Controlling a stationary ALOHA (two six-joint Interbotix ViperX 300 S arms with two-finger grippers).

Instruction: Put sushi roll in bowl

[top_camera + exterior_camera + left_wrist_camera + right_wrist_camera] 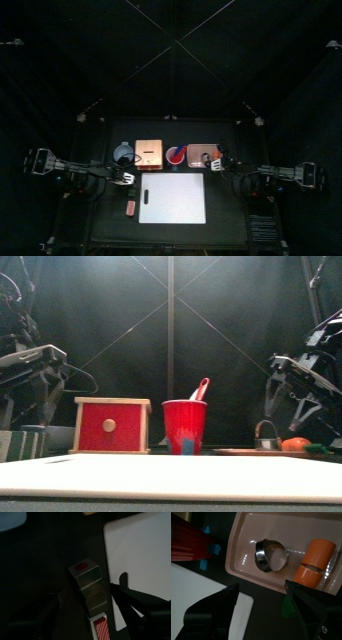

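The left pincer [90,592] stood at its widest and gripped nothing. Its two black jaws straddled the sushi roll [89,582] without visibly touching it, one on each side.

The sushi roll lay flat on the table [107,225], near the front left and just beside the left edge of the white board [174,198]. It was a row of grey-green blocks, set end to end. Its long axis ran roughly along that board edge, front to back. The end face with the red spot pointed toward the back of the table, where the pale blue bowl [123,152] sat well apart from it. A red-and-white striped piece lay at the roll's other end.

The left arm reached in low from its side, with the wrist tipped down over the roll.

The right pincer [262,587] also had its jaws spread apart and held nothing. It hung above the near rim of the pink tray [244,542], which carried a metal ring [270,554] and an orange piece [314,559]. A red cup [185,426] and a wooden box [111,424] stood along the back.
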